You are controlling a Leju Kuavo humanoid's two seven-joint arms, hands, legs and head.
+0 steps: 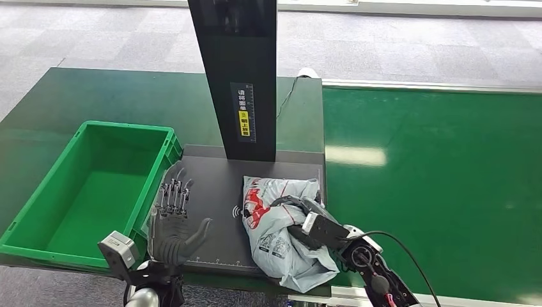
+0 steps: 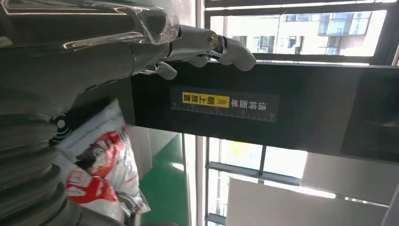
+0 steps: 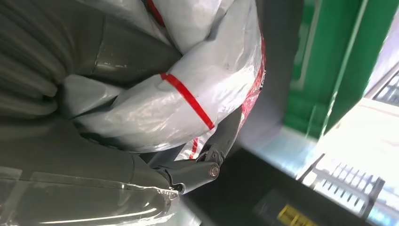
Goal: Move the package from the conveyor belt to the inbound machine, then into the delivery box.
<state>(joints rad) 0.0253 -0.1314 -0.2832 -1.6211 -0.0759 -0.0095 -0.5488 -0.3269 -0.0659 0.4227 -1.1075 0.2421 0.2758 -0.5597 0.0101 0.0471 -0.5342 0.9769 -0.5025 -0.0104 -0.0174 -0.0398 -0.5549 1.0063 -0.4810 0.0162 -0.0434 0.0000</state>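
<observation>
Right hand (image 1: 305,220) wrapped around grey-and-red package (image 1: 276,224), apparently resting on black inbound machine plate (image 1: 214,192). Left hand (image 1: 174,220) empty with fingers spread, hovering between package and green delivery box (image 1: 96,185). Green conveyor belt (image 1: 441,173) alongside.

Head view: taken from high on the body, aimed forward and down; the dark flat scanner platform (image 1: 211,185) is framed centre, the green plastic crate (image 1: 38,204) left, the green conveyor belt (image 1: 434,179) right.

Left wrist view: turned on its side, shot from close behind the left hand (image 2: 207,44), faced toward the black upright scanner column (image 2: 282,108).

Right wrist view: very close, pressed against the white-and-red plastic mailer bag (image 3: 197,89).

Bag and column are shared by all views.
</observation>
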